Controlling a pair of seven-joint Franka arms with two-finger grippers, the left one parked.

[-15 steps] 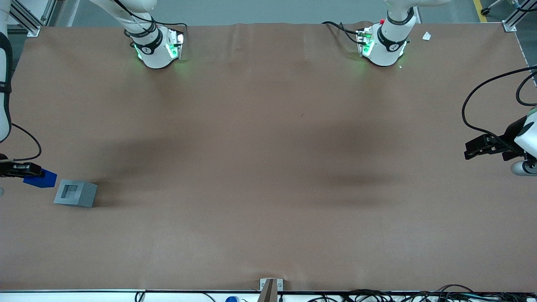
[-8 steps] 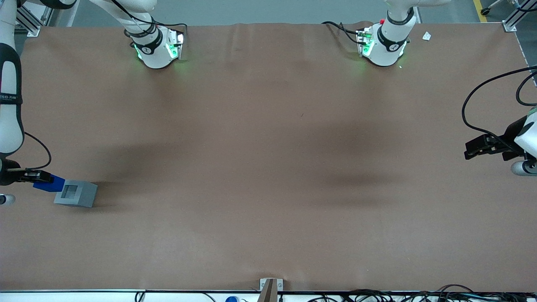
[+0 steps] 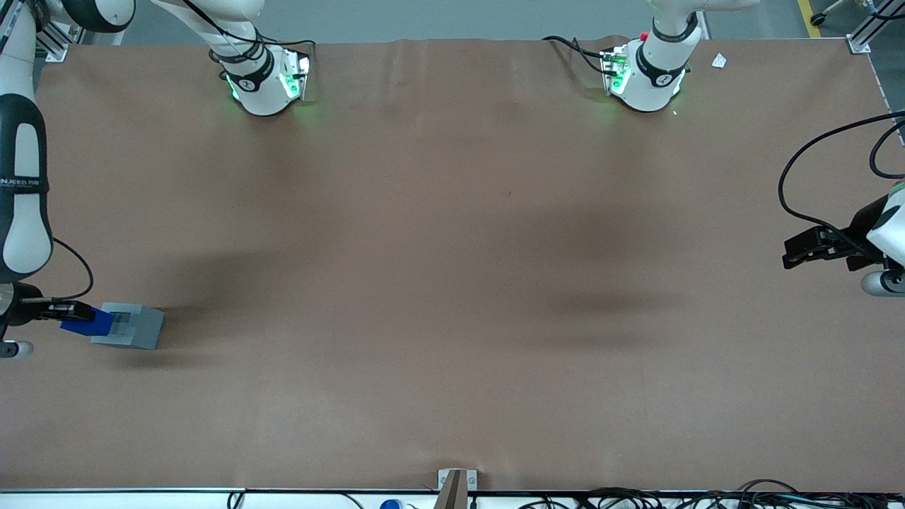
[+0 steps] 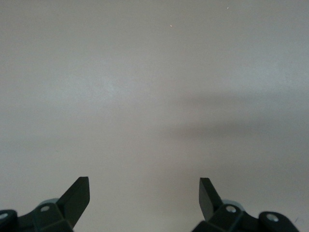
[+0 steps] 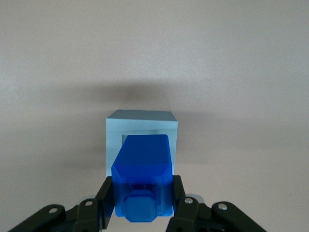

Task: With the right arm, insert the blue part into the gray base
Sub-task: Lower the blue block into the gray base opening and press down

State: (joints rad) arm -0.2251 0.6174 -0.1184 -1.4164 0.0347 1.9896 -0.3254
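The blue part (image 3: 88, 324) is held in the right arm's gripper (image 3: 67, 311), which is shut on it at the working arm's end of the table. It hangs over the edge of the gray base (image 3: 134, 326), covering part of the square recess. In the right wrist view the blue part (image 5: 143, 164) sits between the two black fingers (image 5: 103, 203), its square stub toward the camera, and the gray base (image 5: 140, 121) lies under it with its light rim showing around it.
The brown table mat (image 3: 452, 283) stretches wide toward the parked arm's end. Two arm bases (image 3: 265, 78) stand at the edge farthest from the front camera. A small metal bracket (image 3: 456, 484) sits at the nearest edge.
The gripper has carried the blue part sideways toward the gray base, from beside it to over its recess. The base has stayed in place.
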